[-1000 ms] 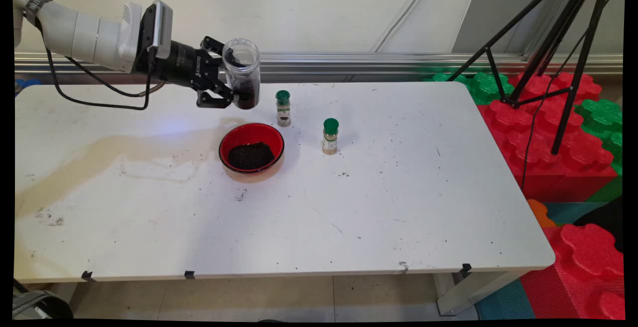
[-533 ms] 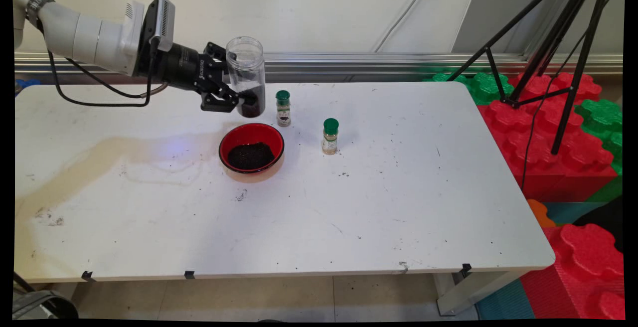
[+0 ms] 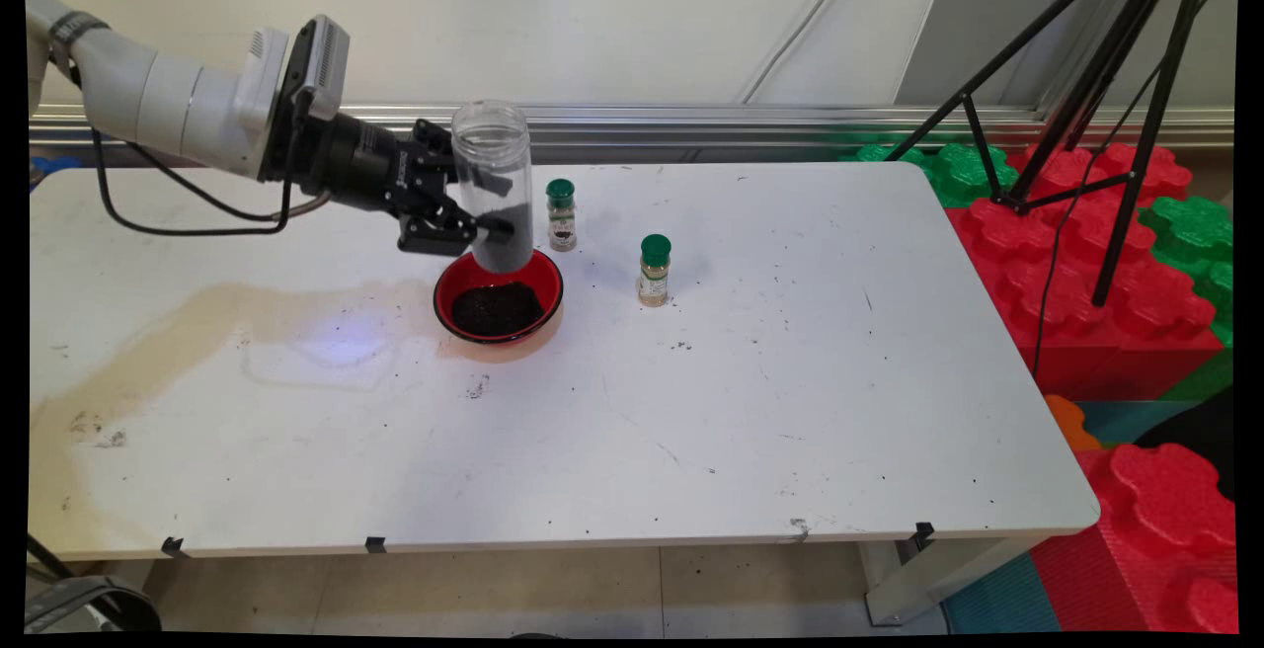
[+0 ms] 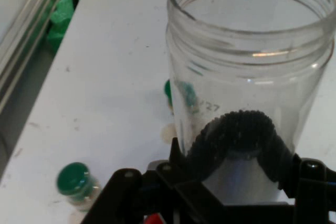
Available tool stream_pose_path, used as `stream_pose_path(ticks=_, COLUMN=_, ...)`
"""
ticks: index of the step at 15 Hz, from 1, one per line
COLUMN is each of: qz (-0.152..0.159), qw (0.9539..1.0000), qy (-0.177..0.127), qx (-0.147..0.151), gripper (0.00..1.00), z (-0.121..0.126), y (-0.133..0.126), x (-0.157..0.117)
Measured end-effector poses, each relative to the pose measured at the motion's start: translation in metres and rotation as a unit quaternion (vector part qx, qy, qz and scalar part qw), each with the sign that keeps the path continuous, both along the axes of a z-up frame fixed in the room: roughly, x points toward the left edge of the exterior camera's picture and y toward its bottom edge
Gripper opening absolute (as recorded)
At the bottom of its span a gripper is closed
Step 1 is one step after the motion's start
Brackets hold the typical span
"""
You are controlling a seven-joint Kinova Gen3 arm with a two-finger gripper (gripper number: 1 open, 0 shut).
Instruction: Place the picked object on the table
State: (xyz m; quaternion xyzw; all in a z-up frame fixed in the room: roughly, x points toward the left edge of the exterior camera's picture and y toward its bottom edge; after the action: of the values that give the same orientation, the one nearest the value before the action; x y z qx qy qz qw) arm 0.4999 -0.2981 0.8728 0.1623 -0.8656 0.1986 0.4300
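- Main view: the gripper [image 3: 489, 225] comes in from the left, and its claw is clamped on the lower part of a clear jar [image 3: 492, 164].
- The jar is upright and has no lid. It is empty, and its base hangs just over the far rim of the red bowl [image 3: 441, 297].
- The bowl holds dark grains.
- A green-capped spice jar [image 3: 561, 215] stands just right of the jar. A second spice jar [image 3: 654, 270] stands farther right and nearer, on the white table [image 3: 790, 381].
- Hand view: the jar's open mouth fills the frame and the black fingers [image 4: 207, 142] hug its wall. Two green caps show on the table beside it.
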Motion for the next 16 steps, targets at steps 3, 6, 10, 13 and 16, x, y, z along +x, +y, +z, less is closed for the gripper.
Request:
stream_pose_path(ticks=3, qz=-0.003, qw=0.9998, qy=0.010, qx=0.017, gripper=0.00, z=-0.004, y=0.009, x=-0.006)
stream_pose_path(ticks=6, qz=-0.010, qw=0.9991, qy=0.020, qx=0.036, gripper=0.00, z=-0.010, y=0.022, x=-0.011)
stream_pose_path(ticks=10, qz=-0.017, qw=0.9982, qy=0.027, qx=0.051, gripper=0.00, z=-0.019, y=0.033, x=-0.015)
stream_pose_path(ticks=13, qz=-0.023, qw=0.9976, qy=0.030, qx=0.058, gripper=0.00, z=-0.026, y=0.040, x=-0.018)
stream_pose_path(ticks=16, qz=-0.028, qw=0.9970, qy=0.033, qx=0.065, gripper=0.00, z=-0.035, y=0.046, x=-0.021)
